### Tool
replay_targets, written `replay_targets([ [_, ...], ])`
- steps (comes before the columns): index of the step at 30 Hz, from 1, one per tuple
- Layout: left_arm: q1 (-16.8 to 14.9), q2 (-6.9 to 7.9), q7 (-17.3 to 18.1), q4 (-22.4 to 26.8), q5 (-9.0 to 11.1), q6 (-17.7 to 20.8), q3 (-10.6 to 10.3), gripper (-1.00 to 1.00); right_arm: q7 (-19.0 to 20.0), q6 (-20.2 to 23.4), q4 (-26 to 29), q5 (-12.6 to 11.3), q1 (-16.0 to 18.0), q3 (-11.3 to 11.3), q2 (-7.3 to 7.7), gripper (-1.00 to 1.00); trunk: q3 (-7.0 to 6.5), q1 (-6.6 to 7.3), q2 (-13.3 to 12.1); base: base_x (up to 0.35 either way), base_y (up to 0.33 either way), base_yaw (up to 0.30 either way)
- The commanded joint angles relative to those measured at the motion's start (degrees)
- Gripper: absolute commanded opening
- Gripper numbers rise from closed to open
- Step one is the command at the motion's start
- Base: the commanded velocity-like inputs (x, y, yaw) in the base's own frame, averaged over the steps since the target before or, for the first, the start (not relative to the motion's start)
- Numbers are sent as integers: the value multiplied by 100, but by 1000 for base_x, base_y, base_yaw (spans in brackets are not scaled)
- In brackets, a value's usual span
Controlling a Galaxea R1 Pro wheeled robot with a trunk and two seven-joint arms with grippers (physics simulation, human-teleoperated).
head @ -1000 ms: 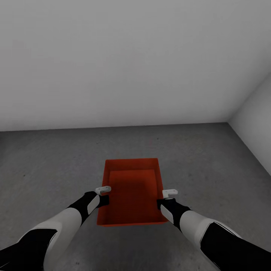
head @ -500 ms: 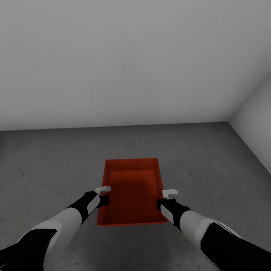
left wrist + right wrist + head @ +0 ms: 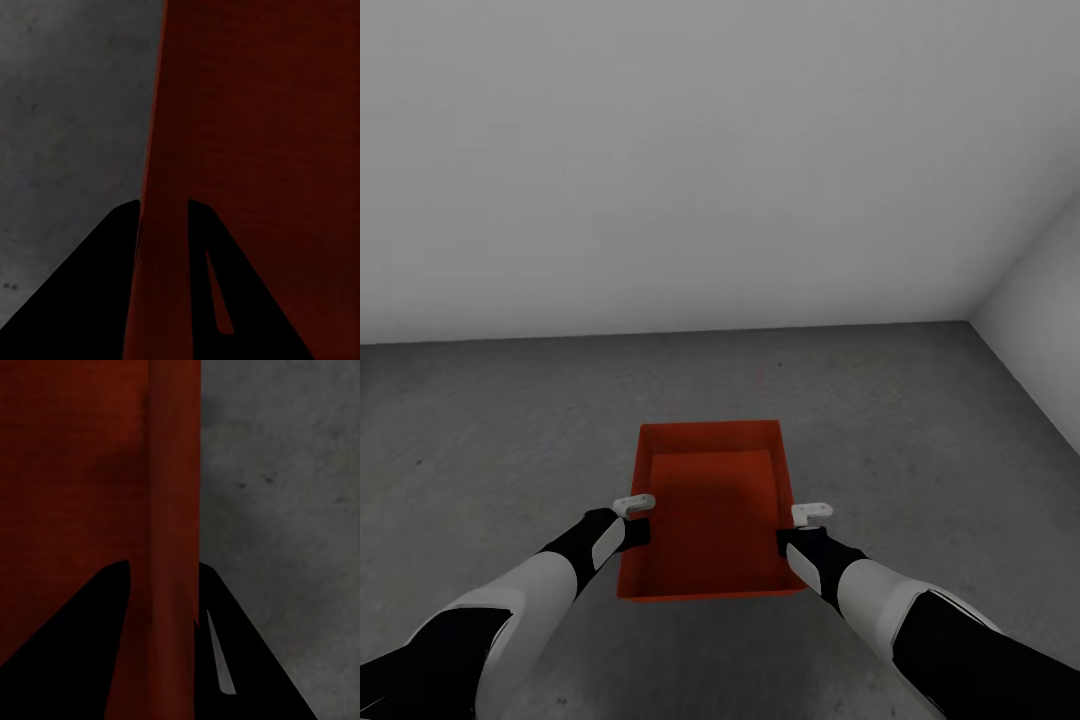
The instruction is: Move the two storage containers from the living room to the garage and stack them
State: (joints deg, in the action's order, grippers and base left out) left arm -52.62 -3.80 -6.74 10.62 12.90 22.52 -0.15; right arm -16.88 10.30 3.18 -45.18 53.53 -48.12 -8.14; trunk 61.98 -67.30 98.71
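Head view: the storage container (image 3: 710, 510), an orange-red open-top bin, is carried between the two arms above the dark grey mottled concrete floor (image 3: 510, 420) of the garage. The left gripper (image 3: 636, 520) is at the container's left wall and the right gripper (image 3: 797, 528) is at its right wall, both about halfway along the side rims. The bin extends forward from each gripper toward a plain white wall (image 3: 710, 170); a second white wall (image 3: 1040, 330) forms a corner to the right of the right gripper. Compared with the frames from 1.0 s and 0.5 s ago, container and arms are in the same positions; the room outline has shifted slightly.

Left wrist view: the left gripper (image 3: 163, 217) straddles the container's left wall (image 3: 161, 150). One dark finger (image 3: 97, 285) lies on the outside, over the concrete floor, and the other lies on the inside, against the red interior. The fingers are clamped on the wall with the rim running between them.

Right wrist view: the right gripper (image 3: 163, 577) straddles the container's right wall (image 3: 174, 472) in the same manner. One finger (image 3: 75, 637) is on the red interior side and the other on the floor side. The outer finger is against that wall, but a gap shows between the inner finger and the wall.
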Motion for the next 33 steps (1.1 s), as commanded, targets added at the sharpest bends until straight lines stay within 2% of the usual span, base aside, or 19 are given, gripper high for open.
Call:
replay_targets([
  [1, -3, -7, 15, 54, 2, -90, 94, -100, 19, 25, -12, -166, 0, -216, -12, -100, 3, 1, 2, 0, 0, 0],
  [3, -3, -7, 15, 54, 2, -90, 94, -100, 19, 25, -12, -166, 0, -217, -12, -100, 3, 1, 2, 0, 0, 0],
  [19, -2, -7, 15, 54, 2, -90, 94, -100, 19, 25, -11, -166, 0, -217, -13, -100, 291, -351, 643, 0, 0, 0],
  [33, -3, 0, 23, 54, 2, -84, 94, -100, 38, 31, -12, -161, 0, -215, 12, -100, 291, -351, 643, 0, 0, 0],
])
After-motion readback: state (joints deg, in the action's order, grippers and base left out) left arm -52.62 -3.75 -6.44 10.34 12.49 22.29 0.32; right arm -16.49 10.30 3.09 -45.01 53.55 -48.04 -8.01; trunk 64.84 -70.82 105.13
